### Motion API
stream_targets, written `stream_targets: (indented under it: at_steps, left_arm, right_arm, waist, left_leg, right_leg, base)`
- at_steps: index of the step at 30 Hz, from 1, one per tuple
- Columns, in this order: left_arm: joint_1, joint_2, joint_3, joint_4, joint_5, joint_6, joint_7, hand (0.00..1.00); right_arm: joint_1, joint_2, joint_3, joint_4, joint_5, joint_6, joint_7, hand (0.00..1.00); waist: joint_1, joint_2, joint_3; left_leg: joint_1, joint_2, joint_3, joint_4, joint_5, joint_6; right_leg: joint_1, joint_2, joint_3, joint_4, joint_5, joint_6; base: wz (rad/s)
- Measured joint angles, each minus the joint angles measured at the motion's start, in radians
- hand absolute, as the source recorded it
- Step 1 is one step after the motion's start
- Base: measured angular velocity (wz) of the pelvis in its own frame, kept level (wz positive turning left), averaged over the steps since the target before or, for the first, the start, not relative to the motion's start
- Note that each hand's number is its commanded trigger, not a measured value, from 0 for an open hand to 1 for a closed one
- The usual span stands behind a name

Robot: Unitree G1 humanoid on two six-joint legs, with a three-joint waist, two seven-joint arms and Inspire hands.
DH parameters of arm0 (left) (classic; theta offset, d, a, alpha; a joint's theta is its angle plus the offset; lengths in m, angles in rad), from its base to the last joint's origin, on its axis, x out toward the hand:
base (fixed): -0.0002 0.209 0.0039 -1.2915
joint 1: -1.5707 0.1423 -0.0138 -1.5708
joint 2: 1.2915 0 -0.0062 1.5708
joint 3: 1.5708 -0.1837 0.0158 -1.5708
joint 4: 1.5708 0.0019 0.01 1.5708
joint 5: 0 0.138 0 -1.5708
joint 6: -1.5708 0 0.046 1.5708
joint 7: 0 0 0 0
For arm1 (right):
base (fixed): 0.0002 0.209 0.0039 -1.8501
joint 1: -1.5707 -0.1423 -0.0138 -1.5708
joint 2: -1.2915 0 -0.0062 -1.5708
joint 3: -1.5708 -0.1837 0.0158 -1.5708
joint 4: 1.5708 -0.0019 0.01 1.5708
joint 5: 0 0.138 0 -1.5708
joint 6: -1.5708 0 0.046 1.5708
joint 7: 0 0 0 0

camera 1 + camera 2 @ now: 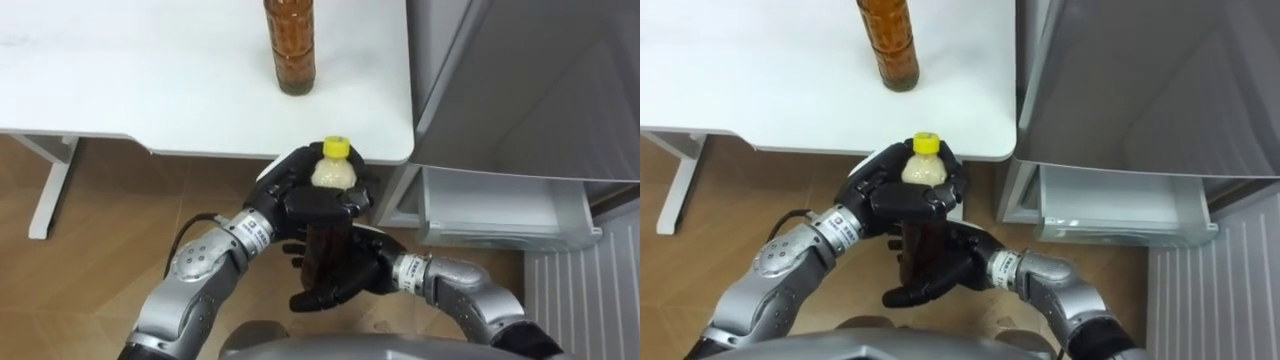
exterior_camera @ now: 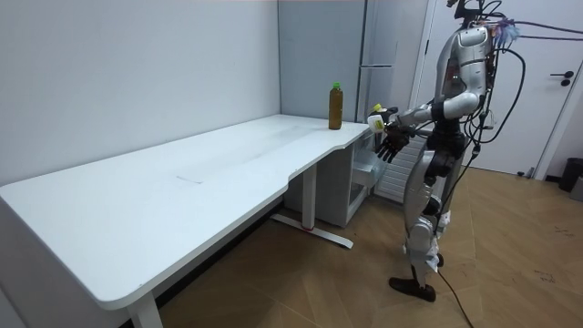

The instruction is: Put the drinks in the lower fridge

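Left eye view first: the yellow-capped bottle (image 1: 334,165) is up in the air, upright, just off the table's near edge and close to its right corner. It isn't resting on anything but the hands. The left hand (image 1: 305,200) is clamped on it, fingers curled round the pale shoulder just under the cap. The right hand (image 1: 335,275) sits lower, palm against the dark body of the bottle. Its fingers (image 1: 305,299) are loose and spread rather than wrapped, steadying from beneath.

Up on the white table (image 1: 130,90) a second drink, the amber bottle (image 1: 290,50), stands upright near that same right corner, a little back from the near edge and well apart from both hands.

Off the table's right edge is the grey fridge (image 1: 520,80). Beneath its door a pale drawer (image 1: 490,205) sticks out, low and beside the held bottle.

Room view now: the robot stands upright on the wooden floor at the table's end by the fridge, both arms raised in front of its chest. The held bottle sits between the hands, level with the tabletop.
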Motion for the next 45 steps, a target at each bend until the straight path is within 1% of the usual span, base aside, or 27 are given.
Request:
stream_targets:
  at_steps: [1,2,5,8,13,17,19,20,21,31,36,39,42,45]
  left_arm:
    - [0.0,0.001,-0.002,0.0,0.0,0.0,0.001,1.0]
    - [0.0,0.004,-0.007,0.0,0.0,0.0,0.002,1.0]
    - [0.0,0.009,-0.015,0.0,0.0,0.0,0.007,1.0]
    - [0.0,0.017,-0.017,0.002,0.0,0.0,0.008,1.0]
    - [0.0,0.018,-0.017,0.014,0.0,0.0,0.016,1.0]
    - [0.0,0.018,-0.017,0.017,-0.009,0.0,0.018,1.0]
    - [0.0,0.017,-0.017,0.017,-0.014,0.0,0.022,0.56]
    - [0.0,0.017,-0.017,0.017,-0.023,0.0,0.026,0.3]
    - [0.0,0.017,-0.017,0.017,-0.028,0.0,0.027,0.0]
    - [0.0,0.014,-0.016,0.017,-0.03,0.0,0.027,0.0]
    - [-0.004,0.013,-0.014,0.017,-0.036,-0.007,0.029,0.0]
    - [-0.011,0.009,-0.007,0.017,-0.036,-0.007,0.033,0.0]
    - [-0.014,0.003,-0.008,0.015,-0.037,-0.007,0.046,0.0]
    - [-0.019,0.002,-0.008,0.012,-0.037,-0.007,0.047,0.0]
  right_arm:
    - [0.0,0.0,0.0,0.0,0.004,0.005,0.0,0.65]
    - [0.0,-0.002,0.003,0.0,0.014,0.013,0.0,1.0]
    - [0.002,-0.004,0.009,0.0,0.03,0.025,-0.001,1.0]
    - [0.002,-0.006,0.021,0.0,0.03,0.024,0.0,1.0]
    - [0.002,-0.012,0.036,0.0,0.029,0.023,0.0,1.0]
    - [0.002,-0.022,0.053,0.0,0.029,0.002,0.015,1.0]
    - [0.002,-0.023,0.054,0.0,0.029,0.001,0.015,1.0]
    - [0.002,-0.023,0.053,0.0,0.029,-0.001,0.015,1.0]
    - [0.002,-0.023,0.052,0.0,0.029,-0.001,0.015,1.0]
    - [0.002,-0.023,0.054,-0.001,0.029,-0.002,0.021,1.0]
    - [0.002,-0.022,0.051,-0.002,0.029,-0.018,0.02,1.0]
    - [0.002,-0.022,0.044,0.0,0.029,-0.025,0.023,1.0]
    - [0.001,-0.022,0.034,0.0,0.029,-0.023,0.033,1.0]
    - [0.001,-0.024,0.025,-0.001,0.029,-0.024,0.04,1.0]
  waist:
    - [0.0,0.0,-0.0001]
    - [0.0,0.0,-0.0002]
    - [-0.003,0.0,-0.0003]
    - [-0.006,0.002,-0.0012]
    - [-0.01,0.004,-0.0028]
    - [-0.018,0.004,-0.0027]
    - [-0.02,0.004,-0.0027]
    - [-0.021,0.005,-0.0024]
    - [-0.021,0.005,-0.0023]
    - [-0.02,0.009,0.0002]
    - [-0.022,0.009,0.0003]
    - [-0.022,0.012,0.0021]
    - [-0.023,0.02,0.0036]
    - [-0.022,0.021,0.0037]
  left_leg:
    - [-0.002,0.0,0.0,0.0,0.0,0.0]
    - [-0.005,0.0,0.0,0.001,-0.001,0.001]
    - [-0.011,0.0,0.0,0.006,-0.001,0.001]
    - [-0.011,0.0,0.0,0.008,0.0,0.001]
    - [-0.011,0.0,0.0,0.008,0.0,0.001]
    - [-0.01,0.0,0.0,0.007,0.0,0.001]
    - [-0.01,0.0,0.0,0.007,0.0,0.001]
    - [-0.01,0.0,0.0,0.007,0.0,0.001]
    - [-0.01,0.0,0.0,0.007,0.0,0.001]
    - [-0.01,0.0,0.001,0.005,0.0,0.001]
    - [-0.01,0.0,0.004,0.004,0.0,0.001]
    - [-0.006,0.0,0.011,0.004,-0.002,0.002]
    - [0.01,0.003,0.037,-0.003,-0.003,0.004]
    - [0.024,0.007,0.058,-0.012,-0.003,0.004]
  right_leg:
    - [0.0,0.0,-0.001,0.0,0.0,0.0]
    - [-0.001,0.0,-0.001,0.0,0.0,0.0]
    - [-0.006,0.0,-0.001,0.0,0.0,0.0]
    - [-0.008,0.0,-0.001,0.0,0.0,0.0]
    - [-0.013,0.0,0.0,0.002,0.0,0.0]
    - [-0.013,-0.001,0.0,0.002,0.0,0.0]
    - [-0.013,-0.001,0.0,0.002,0.0,0.0]
    - [-0.013,-0.001,0.0,0.002,0.0,0.0]
    - [-0.013,-0.001,0.0,0.002,0.0,0.0]
    - [-0.015,-0.001,0.0,0.002,0.0,0.0]
    - [-0.016,-0.001,0.004,0.001,0.0,0.0]
    - [-0.017,0.0,0.016,0.001,0.0,0.0]
    - [-0.018,0.0,0.048,0.005,0.0,0.0]
    - [-0.018,0.001,0.063,0.009,0.0,0.0]
  base:
    - [0.0]
    - [0.0]
    - [0.0]
    - [0.0]
    - [0.0]
    - [0.0]
    - [0.0]
    - [0.0]
    - [0.0]
    - [0.0]
    - [-0.01]
    - [-0.1]
    - [-0.22]
    - [-0.2]
